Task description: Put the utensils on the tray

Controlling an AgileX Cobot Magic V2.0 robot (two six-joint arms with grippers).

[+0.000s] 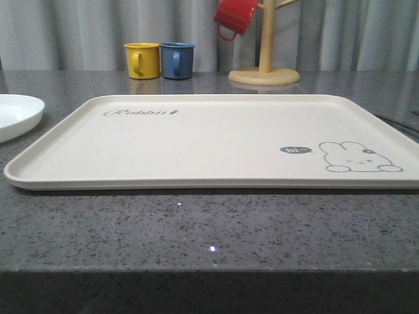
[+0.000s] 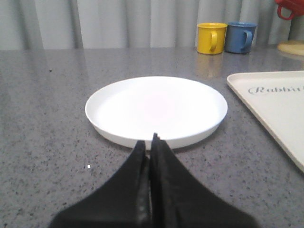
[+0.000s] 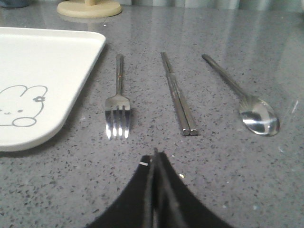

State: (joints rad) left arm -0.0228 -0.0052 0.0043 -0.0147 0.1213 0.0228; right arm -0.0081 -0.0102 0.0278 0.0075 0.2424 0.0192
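Note:
The cream tray (image 1: 196,140) lies bare in the middle of the grey table, its rabbit drawing at the right. The white plate (image 2: 156,107) rests on the table left of the tray (image 2: 285,118); its rim shows at the left edge of the front view (image 1: 16,114). My left gripper (image 2: 150,141) is shut with nothing in it, just short of the plate's near rim. To the right of the tray (image 3: 42,80) lie a fork (image 3: 118,102), a pair of chopsticks (image 3: 178,97) and a spoon (image 3: 247,102), side by side. My right gripper (image 3: 154,156) is shut and empty, short of the fork and chopsticks.
A yellow mug (image 1: 143,60) and a blue mug (image 1: 177,60) stand at the back of the table. A wooden mug stand (image 1: 265,69) with a red mug (image 1: 236,16) hanging on it is at the back right. A curtain hangs behind the table.

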